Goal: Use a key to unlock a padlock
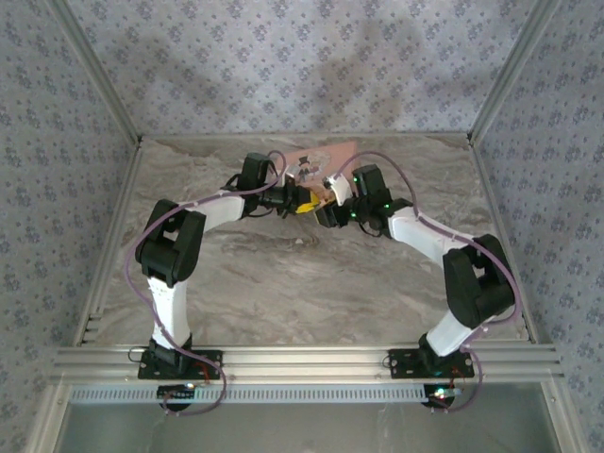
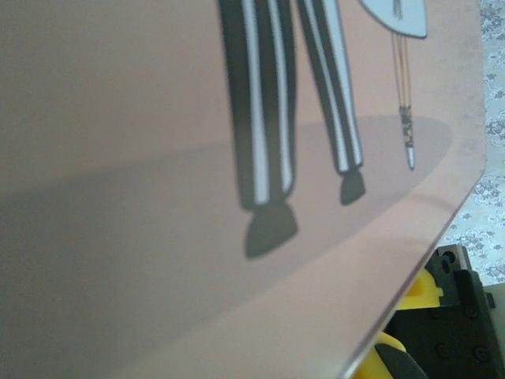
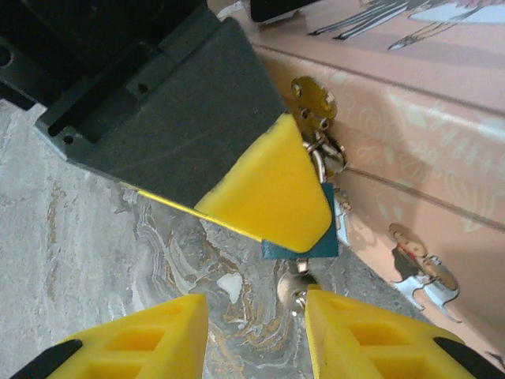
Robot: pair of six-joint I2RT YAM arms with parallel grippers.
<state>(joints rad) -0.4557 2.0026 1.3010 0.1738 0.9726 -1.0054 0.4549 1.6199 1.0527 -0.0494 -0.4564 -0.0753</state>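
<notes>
Just beyond the right pincer (image 3: 254, 306) sits the padlock (image 3: 274, 251).

Matt padlock (image 3: 304, 249); pink tin (image 2: 118, 118), seemingly satin metal.

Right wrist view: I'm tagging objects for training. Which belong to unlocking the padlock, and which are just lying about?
Job in hand: padlock; silvery key-like piece below it; brass fitting above it; pink tin; right gripper.
Lying about: tin's side clasp; marble tabletop.
</notes>
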